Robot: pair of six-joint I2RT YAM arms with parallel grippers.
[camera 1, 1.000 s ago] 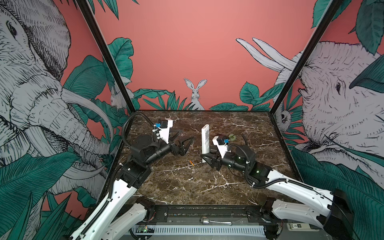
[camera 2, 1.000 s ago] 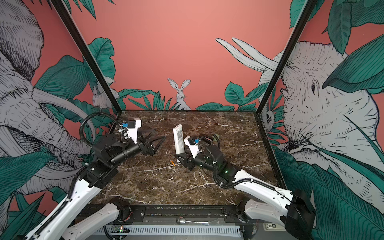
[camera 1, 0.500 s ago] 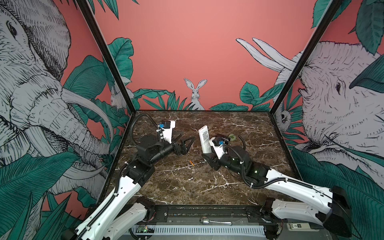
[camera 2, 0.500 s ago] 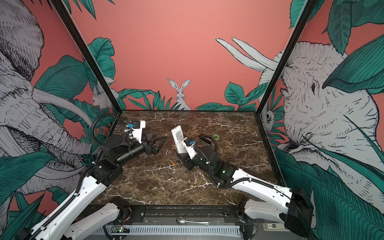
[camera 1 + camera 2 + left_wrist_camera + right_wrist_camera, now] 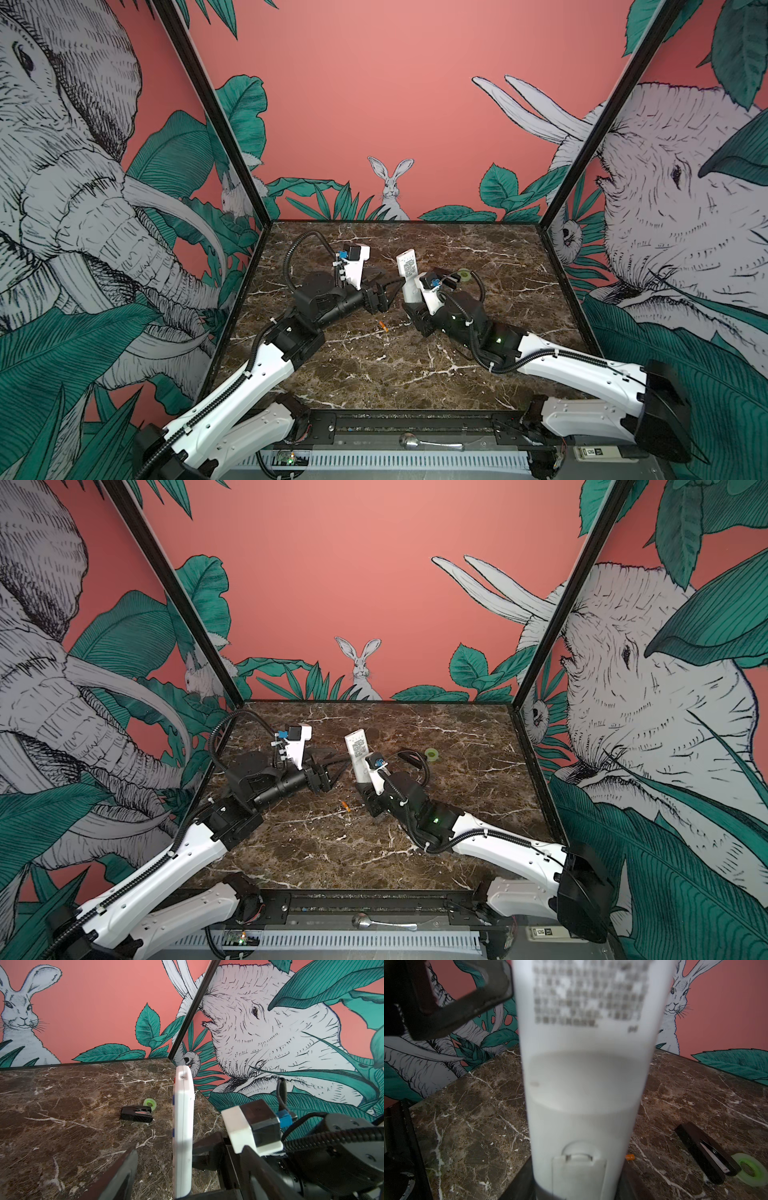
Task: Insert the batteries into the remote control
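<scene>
**Remote held upright, cover shut, no battery loaded**

**Top views.**
- The white remote control [image 5: 406,274] stands on end above the marble table [image 5: 374,374]. Its lower end is clamped in the right gripper [image 5: 412,305].
- The left gripper [image 5: 388,290] comes at the remote's body from the side with its jaws parted.
- One orange battery [image 5: 383,327] lies on the table between the two arms, apart from both grippers. It shows in both top views, and no second battery can be made out in either.

**Left wrist view.**
- The remote control [image 5: 182,1126] is seen edge-on, standing between the left gripper's fingers [image 5: 122,1176].
- A gap shows on each side, so the fingers are wide open, touching nothing and holding nothing.
- Beyond it on the table lie a black stapler [image 5: 136,1113] and, just beside it, a green tape roll [image 5: 150,1104].

**Right wrist view.**
- The printed back of the remote control [image 5: 583,1084] fills the view.
- The battery cover [image 5: 578,1172] sits shut near the clamped end.
- The right jaws are closed on that end.
- The battery [image 5: 630,1157] lies loose on the table.

**Progress, as judged.** The task is at an early stage. Opening the cover and fitting both batteries all remain.
</scene>
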